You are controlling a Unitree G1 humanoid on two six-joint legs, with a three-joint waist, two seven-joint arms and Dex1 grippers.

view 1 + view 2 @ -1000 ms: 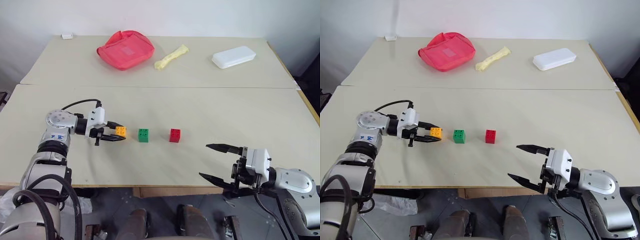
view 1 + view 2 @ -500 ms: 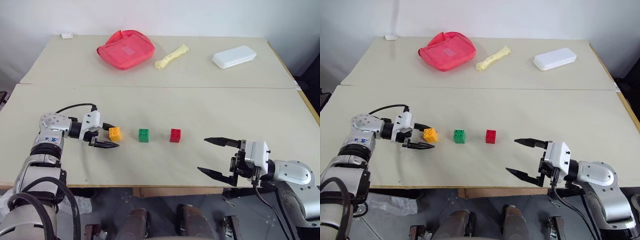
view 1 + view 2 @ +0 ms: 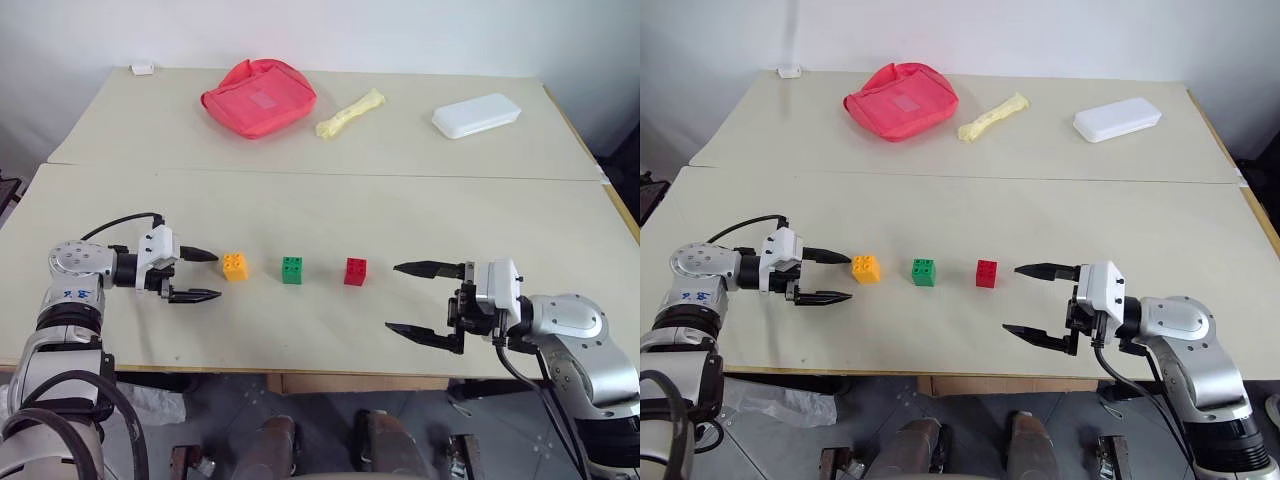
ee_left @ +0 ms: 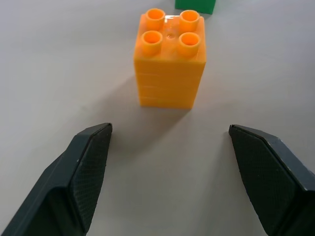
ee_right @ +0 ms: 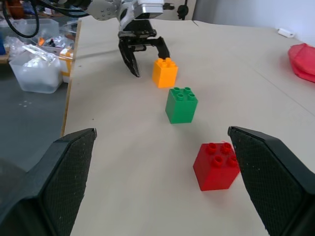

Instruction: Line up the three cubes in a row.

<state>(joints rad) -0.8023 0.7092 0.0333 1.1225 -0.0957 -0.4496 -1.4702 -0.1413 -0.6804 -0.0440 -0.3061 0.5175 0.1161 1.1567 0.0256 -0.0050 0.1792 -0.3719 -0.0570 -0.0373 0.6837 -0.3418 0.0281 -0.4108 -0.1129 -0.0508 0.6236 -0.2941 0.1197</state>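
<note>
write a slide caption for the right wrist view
Red block, green block and orange block sit in a row on the table, the open left end effector just behind the orange one.

Two beige tables (image 3: 330, 200) are set edge to edge, a seam running across between them. A plain white wall (image 3: 320, 30) is seen behind the far table. Grey floor (image 3: 230, 410) is visible below the near edge. In the right wrist view, a clear plastic bin (image 5: 35, 59) with clutter is seen on the floor beside the table. Lighting is even and diffuse.
</note>
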